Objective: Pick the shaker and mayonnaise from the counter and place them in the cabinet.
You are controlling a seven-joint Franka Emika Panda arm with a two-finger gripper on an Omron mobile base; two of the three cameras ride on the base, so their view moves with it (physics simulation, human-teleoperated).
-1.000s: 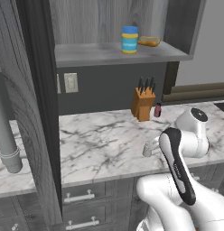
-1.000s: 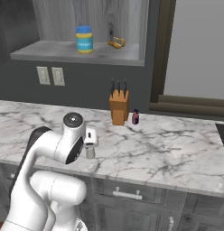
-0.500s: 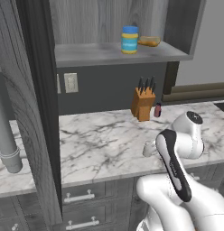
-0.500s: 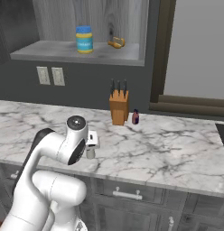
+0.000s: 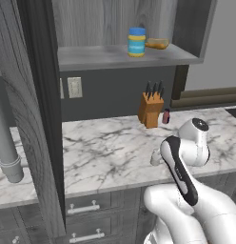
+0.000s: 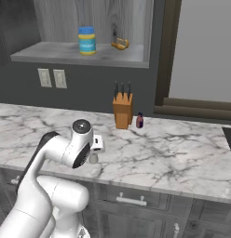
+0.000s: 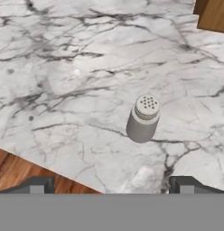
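Going for the shaker (image 7: 143,118) now, mayonnaise (image 5: 136,42) already up in the cabinet (image 5: 115,56). End effector (image 7: 112,185) spread wide, empty, hovering above it near the bench (image 7: 64,67) front edge. Next up, probably: drop lower, straddle, squeeze.

My arm (image 5: 186,190) is glossy white with bulky rounded links, and a long black band (image 5: 178,164) runs along one link. A round dark-grey cap (image 6: 81,125) closes the joint near the wrist. My end effector (image 7: 111,185) ends in two small dark-grey fingertips (image 7: 37,185).
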